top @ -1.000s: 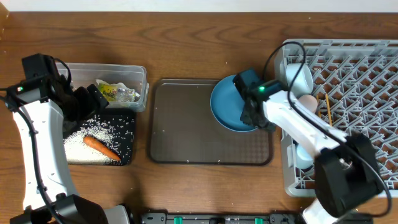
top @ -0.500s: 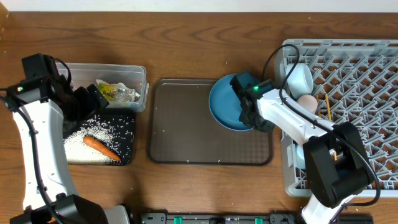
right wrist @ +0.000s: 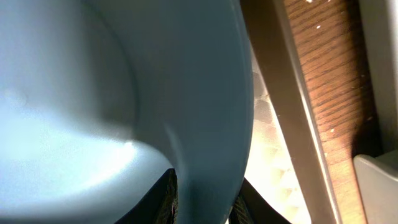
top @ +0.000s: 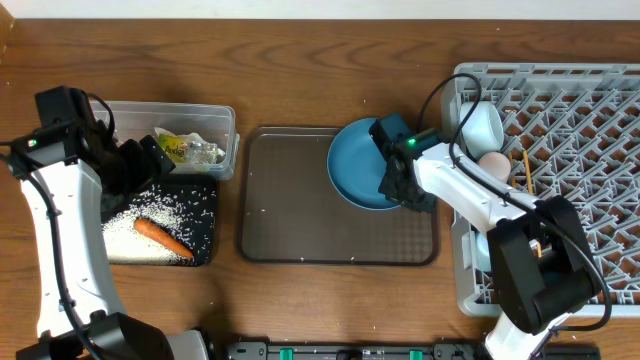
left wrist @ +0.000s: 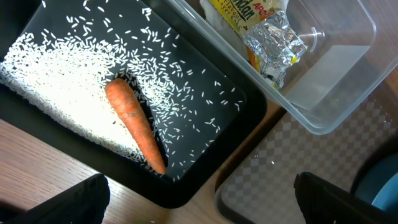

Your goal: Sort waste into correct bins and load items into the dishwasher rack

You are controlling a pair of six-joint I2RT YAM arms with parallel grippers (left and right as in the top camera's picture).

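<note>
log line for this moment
right gripper: part open around blue plate's rim, over serving tray | left gripper: open, above black tray | carrot: in black tray

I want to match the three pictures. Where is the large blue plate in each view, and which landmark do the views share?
Overhead: the blue plate is right of centre, over the right end of the dark brown tray.
Left wrist: only a blue sliver at the lower right corner, probably its rim.
Right wrist: it fills the left and centre.
Shared landmark: the dark brown tray, seen in all three views.
</note>
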